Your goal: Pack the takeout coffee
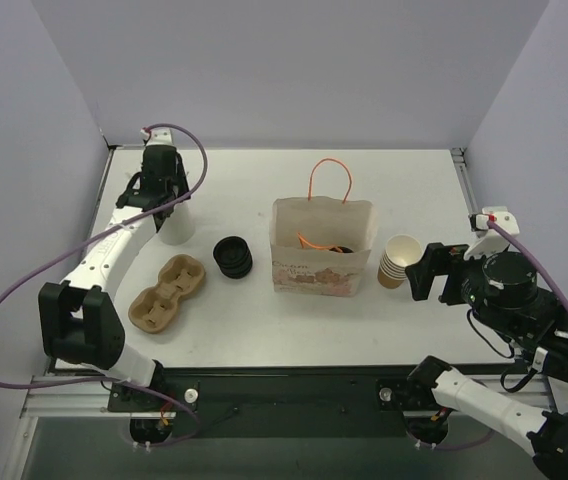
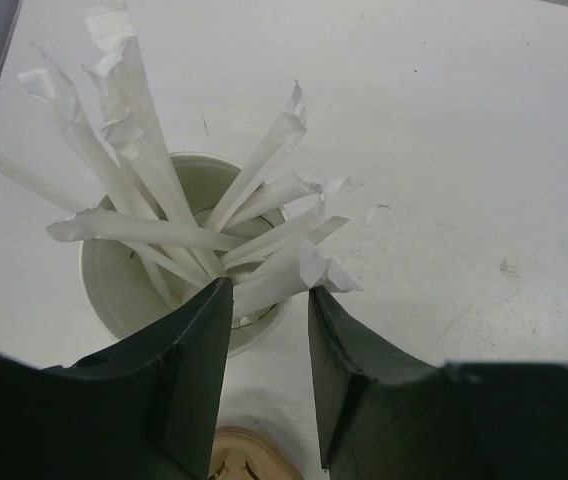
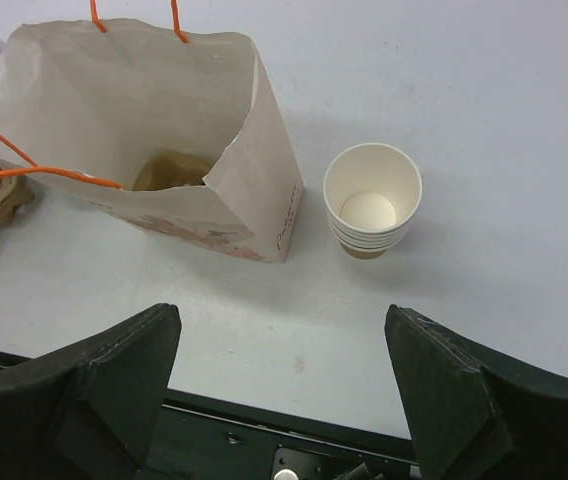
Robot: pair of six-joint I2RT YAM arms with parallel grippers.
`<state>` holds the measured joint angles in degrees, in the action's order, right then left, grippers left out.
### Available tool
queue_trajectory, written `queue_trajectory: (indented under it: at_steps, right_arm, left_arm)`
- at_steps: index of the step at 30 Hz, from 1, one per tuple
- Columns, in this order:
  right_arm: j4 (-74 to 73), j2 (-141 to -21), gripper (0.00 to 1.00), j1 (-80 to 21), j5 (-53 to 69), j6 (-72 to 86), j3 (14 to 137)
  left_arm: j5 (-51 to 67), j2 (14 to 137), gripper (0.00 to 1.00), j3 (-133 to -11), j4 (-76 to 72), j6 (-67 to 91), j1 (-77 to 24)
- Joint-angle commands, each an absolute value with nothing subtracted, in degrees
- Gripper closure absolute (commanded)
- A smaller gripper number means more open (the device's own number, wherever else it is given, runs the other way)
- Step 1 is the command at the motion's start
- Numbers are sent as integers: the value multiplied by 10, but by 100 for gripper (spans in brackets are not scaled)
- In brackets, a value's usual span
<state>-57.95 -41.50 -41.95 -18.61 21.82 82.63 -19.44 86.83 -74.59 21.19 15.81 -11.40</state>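
Observation:
A white paper bag (image 1: pixel 322 262) with orange handles stands open mid-table. Inside it I see a brown tray-like piece (image 3: pixel 169 170) and a dark round shape (image 1: pixel 341 249); I cannot tell whether that is the lidded takeout coffee. My left gripper (image 1: pixel 167 200) hovers over a white cup of paper-wrapped straws (image 2: pixel 129 280). It is open, and the tips of a few straws (image 2: pixel 289 270) reach between its fingers (image 2: pixel 269 300). My right gripper (image 3: pixel 284 390) is wide open and empty above the table's near edge, right of the bag (image 3: pixel 134 130).
A stack of lidless brown paper cups (image 1: pixel 400 261) stands right of the bag, also in the right wrist view (image 3: pixel 371 205). A stack of black lids (image 1: pixel 232 257) sits left of the bag. A brown pulp cup carrier (image 1: pixel 167 292) lies at the near left.

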Motion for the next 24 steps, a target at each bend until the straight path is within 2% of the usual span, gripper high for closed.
queue_trajectory:
  at_steps: [1,8,20,24]
  right_arm:
    - [-595,-448,14,-417,-185,206,851]
    - [-611,-440,14,-416,-202,216,850]
    - [-613,-457,14,-416,-200,223,852]
    - [-613,-465,14,-416,-200,215,860]
  left_arm:
    - [-194,907,54,-783,168,133,-105]
    - [-198,924,60,-810,168,105,-104]
    - [-210,911,100,-823,171,67,-105]
    - [-214,900,100,-835,191,66,-112]
